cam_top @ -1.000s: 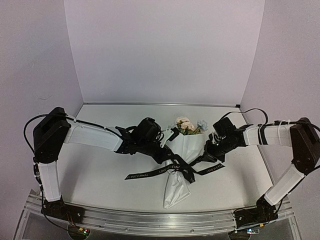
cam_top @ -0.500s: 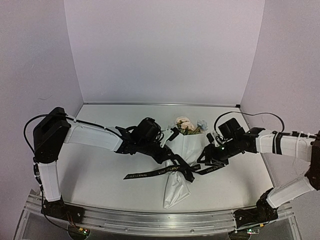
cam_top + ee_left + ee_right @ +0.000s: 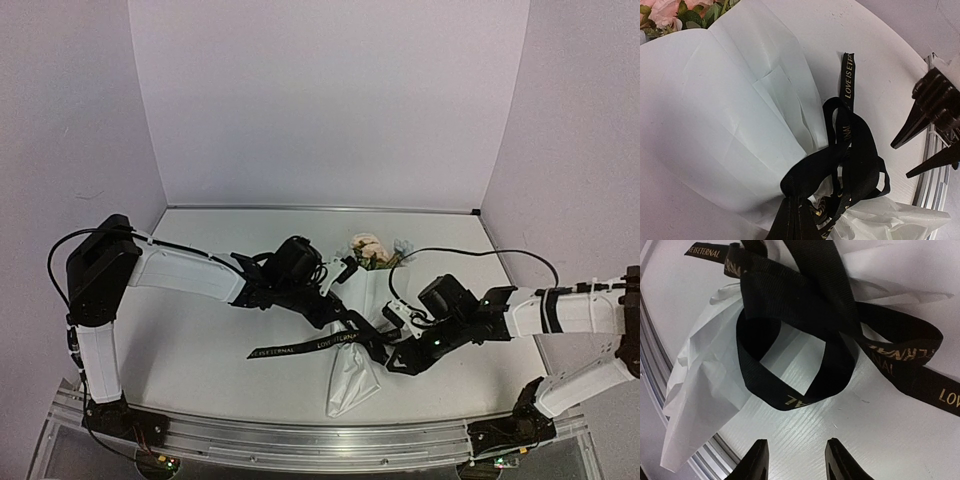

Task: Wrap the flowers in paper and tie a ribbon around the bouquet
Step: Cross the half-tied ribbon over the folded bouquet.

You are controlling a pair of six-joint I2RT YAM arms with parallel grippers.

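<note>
The bouquet lies on the table, peach and blue flowers [image 3: 370,248] at the far end and the white paper [image 3: 368,292] cone narrowing to a crumpled tail near the front. A black ribbon [image 3: 338,341] with pale lettering is looped around the cone's neck, one tail trailing left. My left gripper [image 3: 346,323] is shut on a ribbon strand [image 3: 850,150] at the neck, its fingers [image 3: 792,222] dark at the frame bottom. My right gripper [image 3: 396,356] hovers low just right of the neck, open, with bare table between its fingertips [image 3: 756,459] and a ribbon loop [image 3: 790,395] ahead.
The metal rail [image 3: 300,440] runs along the table's near edge, close in front of the paper tail [image 3: 700,390]. White walls enclose the back and both sides. The right gripper's dark fingers [image 3: 925,127] show at the right of the left wrist view.
The right gripper has opened, let go of the ribbon's right tail, and swung nearer and left toward the cone's neck. The left arm has held still.
</note>
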